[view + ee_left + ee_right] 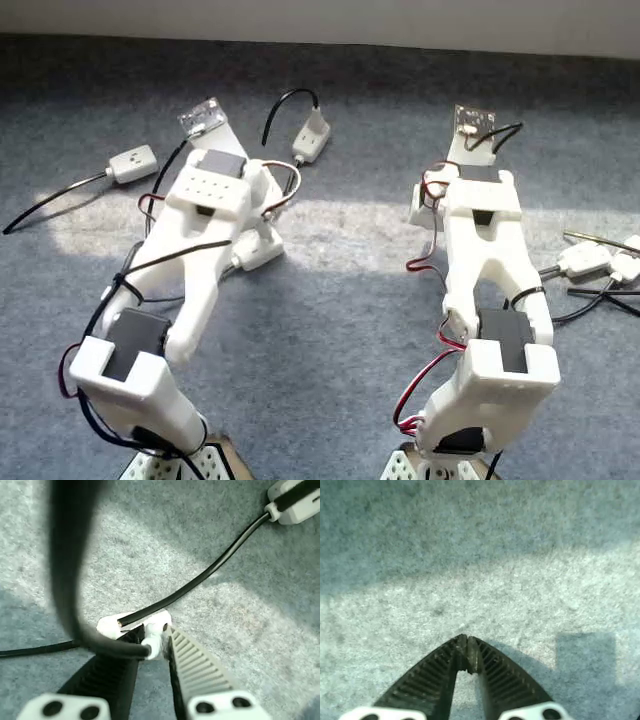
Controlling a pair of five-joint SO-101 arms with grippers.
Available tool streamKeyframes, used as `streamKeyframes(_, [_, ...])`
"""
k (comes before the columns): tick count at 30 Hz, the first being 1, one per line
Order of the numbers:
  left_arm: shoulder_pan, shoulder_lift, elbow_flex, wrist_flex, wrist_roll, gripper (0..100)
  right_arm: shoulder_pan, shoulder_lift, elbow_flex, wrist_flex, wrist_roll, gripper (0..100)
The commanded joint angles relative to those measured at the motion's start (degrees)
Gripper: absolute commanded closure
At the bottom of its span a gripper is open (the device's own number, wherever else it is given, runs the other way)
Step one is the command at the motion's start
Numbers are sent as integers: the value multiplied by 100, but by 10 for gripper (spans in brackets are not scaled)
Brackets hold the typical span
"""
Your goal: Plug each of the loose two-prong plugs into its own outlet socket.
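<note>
The left gripper (157, 647) is pinched nearly closed on a small white two-prong plug (152, 630), which it holds at its fingertips just above the grey carpet (225, 610). The plug's body lies crosswise to the fingers. Its black cord (210, 572) loops from the tips to the left and up close past the camera; a separate cord on the carpet runs to a second white connector (295, 500) well ahead. Which way the prongs face cannot be made out.

The coming move depends on where a free socket lies from that plug. In the high view a white socket block (132, 163) sits at about 10 o'clock from the left arm (205, 195). Its long axis runs toward 2 o'clock and its lead trails off toward 8 o'clock. The white connector (312, 135) lies at about 2 o'clock from that arm, standing on its long axis under an arcing cord. Both are far nearer the left arm than the right arm (485, 230), so the insertion looks like the left arm's job. The plug would probably need turning so that its prongs line up with the block's face.

The right gripper (467, 655) has its tips pressed together around nothing and hangs over bare carpet. A pair of white connectors (590, 260) lies end to end at 3 o'clock from the right arm; whether they are mated cannot be told.

The left wrist view gives the grip and the cord's run, while the high view gives the bearings to the sockets.
</note>
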Motion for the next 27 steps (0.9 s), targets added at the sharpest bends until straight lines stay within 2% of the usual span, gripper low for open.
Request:
streamKeyframes(1, [-523, -110, -101, -9, -369, 994, 57, -136, -48, -92, -44, 991])
streamKeyframes(7, [-1033, -154, -101, -18, -923, 994, 57, -136, -57, -92, -44, 991])
streamKeyframes(11, [-1051, -154, -48, 18, -1178, 994, 57, -136, -66, -92, -44, 991])
streamKeyframes(20, [189, -233, 40, 132, -1152, 994, 66, -136, -66, -92, -44, 991])
streamKeyframes(27, [673, -1481, 699, 211, -1178, 994, 66, -136, -66, -92, -44, 991])
